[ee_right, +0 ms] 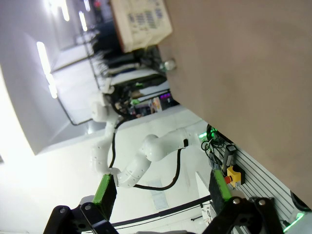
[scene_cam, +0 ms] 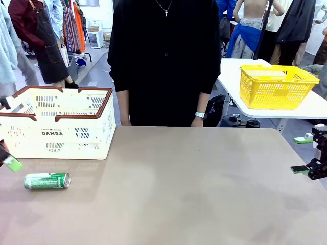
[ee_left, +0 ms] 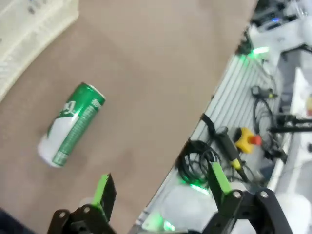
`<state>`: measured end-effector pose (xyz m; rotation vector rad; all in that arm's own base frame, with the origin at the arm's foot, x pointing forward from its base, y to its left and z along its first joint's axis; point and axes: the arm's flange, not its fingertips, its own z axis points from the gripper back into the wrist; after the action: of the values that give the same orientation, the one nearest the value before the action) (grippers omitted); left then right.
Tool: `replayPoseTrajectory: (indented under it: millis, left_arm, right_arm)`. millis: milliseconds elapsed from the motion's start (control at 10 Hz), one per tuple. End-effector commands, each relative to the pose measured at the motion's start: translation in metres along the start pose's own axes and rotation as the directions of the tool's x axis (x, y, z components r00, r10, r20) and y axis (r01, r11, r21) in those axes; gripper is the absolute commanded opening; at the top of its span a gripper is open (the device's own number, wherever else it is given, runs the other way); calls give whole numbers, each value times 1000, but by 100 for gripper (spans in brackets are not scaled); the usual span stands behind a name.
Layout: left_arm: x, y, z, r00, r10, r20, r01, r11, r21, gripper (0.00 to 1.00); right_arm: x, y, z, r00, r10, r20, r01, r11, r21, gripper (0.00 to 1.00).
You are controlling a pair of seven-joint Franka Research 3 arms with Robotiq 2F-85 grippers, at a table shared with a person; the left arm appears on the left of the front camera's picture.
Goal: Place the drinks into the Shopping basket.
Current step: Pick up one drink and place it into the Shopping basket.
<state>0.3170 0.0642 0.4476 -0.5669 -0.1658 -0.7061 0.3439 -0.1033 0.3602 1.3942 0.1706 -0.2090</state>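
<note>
Landmark: the cream DAMDA shopping basket (scene_cam: 61, 122), far-left part of the table (scene_cam: 194, 194).

My left claw (scene_cam: 9, 159) sits at the table's left edge, just in front of the basket's near-left corner. Fingers wide apart, nothing between them. In its wrist view the left claw (ee_left: 161, 192) hangs over the table's near edge, green pads (ee_left: 101, 189) spread, gap empty.

One drink in sight: a green can (scene_cam: 47, 180) with white marks, lying on its side on the table, just in front of the basket's near wall and apart from it. Silver top points away from my left claw. The wrist view has the same can (ee_left: 72, 124) lying flat, up and to one side of my open fingers, not touching them.

Basket interior: what shows of it through the slots and over the rim looks empty, but I cannot see the floor of it. A person stands behind the table, beyond the basket's right end, both hands (scene_cam: 197, 121) at the far edge.

My right claw (scene_cam: 306, 171) is far across the table from the basket, at the right edge, fingers wide, holding nothing. Right wrist view agrees: right claw (ee_right: 161, 192) spread, empty.

Progress, my reading: early. At least this can is not yet picked up or placed.
</note>
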Motion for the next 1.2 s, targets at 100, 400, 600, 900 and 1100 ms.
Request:
replayPoseTrajectory:
  millis: [100,400,600,900,1100]
  left_arm:
    - [6,-18,-42,964,264,-30,-265,963,-45,100]
    - [6,-12,-24,912,393,116,-393,919,-22,100]
    - [7,-11,-41,940,340,-28,-341,940,-19,100]
    - [9,-11,-39,935,355,-9,-355,935,-21,100]
    - [30,11,-20,995,31,92,-58,952,300,100]
  right_arm:
    - [-4,3,0,1000,-19,3,19,1000,-18,100]
    - [-4,3,0,1000,-19,3,19,1000,-18,100]
    - [-4,3,0,1000,-19,3,19,1000,-18,100]
    - [-4,3,0,1000,-19,3,19,1000,-18,100]
    - [-4,3,0,1000,-19,3,19,1000,-18,100]
